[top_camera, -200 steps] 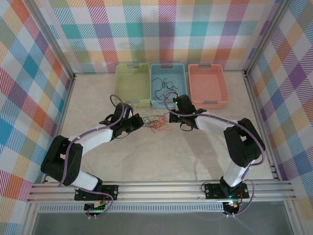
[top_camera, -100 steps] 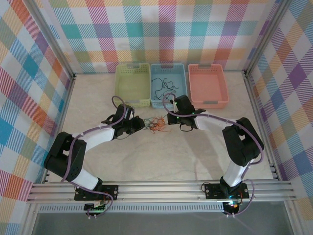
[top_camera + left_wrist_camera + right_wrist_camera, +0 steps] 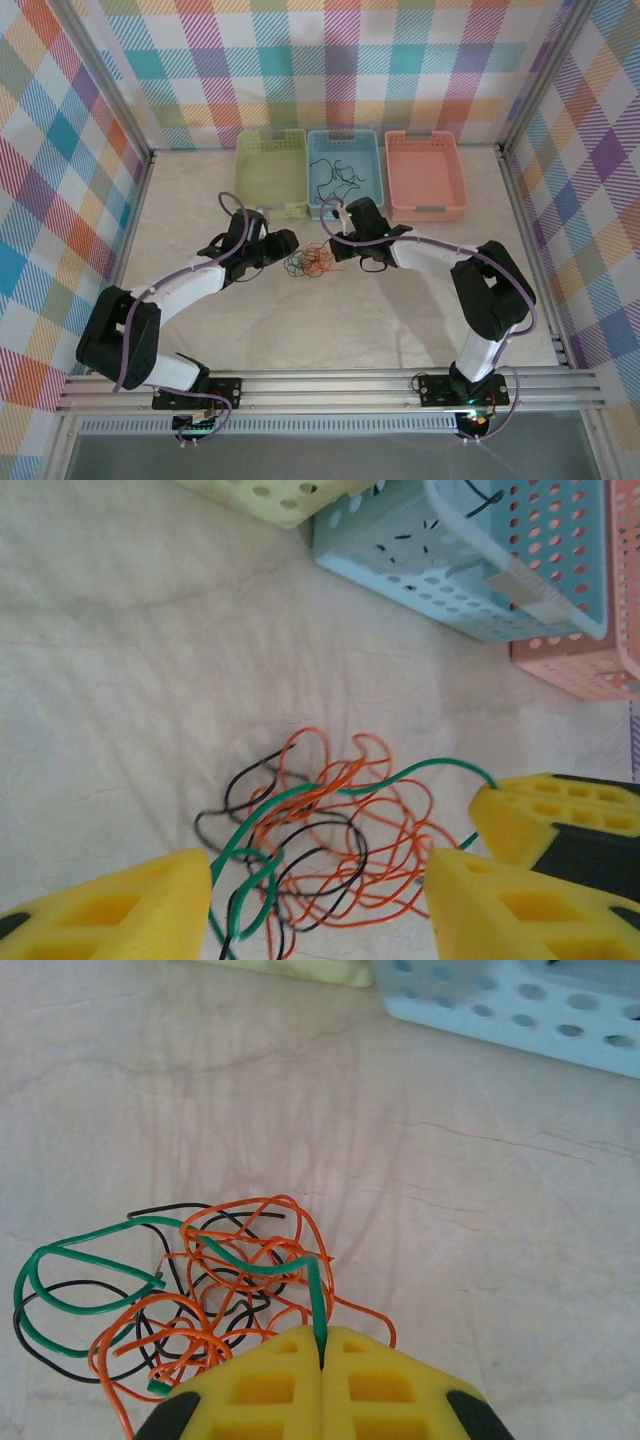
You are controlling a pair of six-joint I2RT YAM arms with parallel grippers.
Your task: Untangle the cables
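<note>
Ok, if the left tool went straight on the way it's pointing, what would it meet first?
Probably the cables, lying just ahead between its open fingers; the blue basket sits farther beyond.

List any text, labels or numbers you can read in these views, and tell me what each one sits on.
No text can be read in these views.
Pale sticker on the blue basket's near rim: blurred, no letters legible.
Pale tag on the orange basket's near rim: too small to read.
Cables: no print visible.
</note>
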